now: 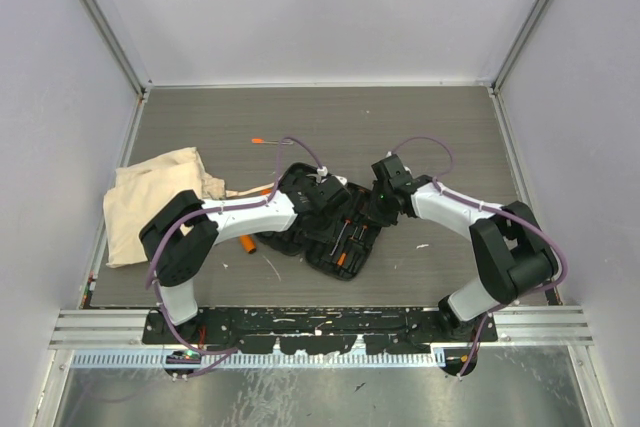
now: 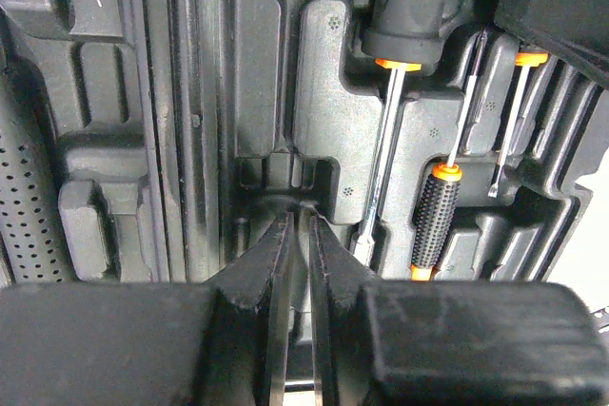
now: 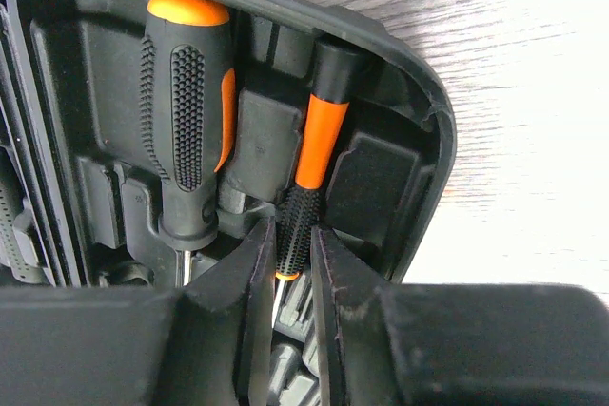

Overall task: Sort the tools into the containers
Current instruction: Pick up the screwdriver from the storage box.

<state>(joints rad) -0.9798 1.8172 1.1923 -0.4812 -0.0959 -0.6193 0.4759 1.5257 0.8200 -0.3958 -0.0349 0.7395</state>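
Bench [image 1: 420,127] carrying beige cloth bag [image 1: 150,207] at left, open black tool case [image 1: 322,259] lying at centre. Left gripper [image 2: 298,219] hovering over moulded slot in case, nearly clenched, gripping nothing. Right gripper [image 3: 293,233] straddling knurled end of slim orange-black driver [image 3: 314,140] sitting in case; firm grasp unclear. Large screwdriver [image 3: 186,102] lying in slot just beside it

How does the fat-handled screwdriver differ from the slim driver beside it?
The fat-handled screwdriver is thick, black, orange-capped; the slim driver is thin, half orange, half knurled black. Only the slim driver sits between the right end effector's fingers; the fat-handled screwdriver lies outside them. Both rest in the case.
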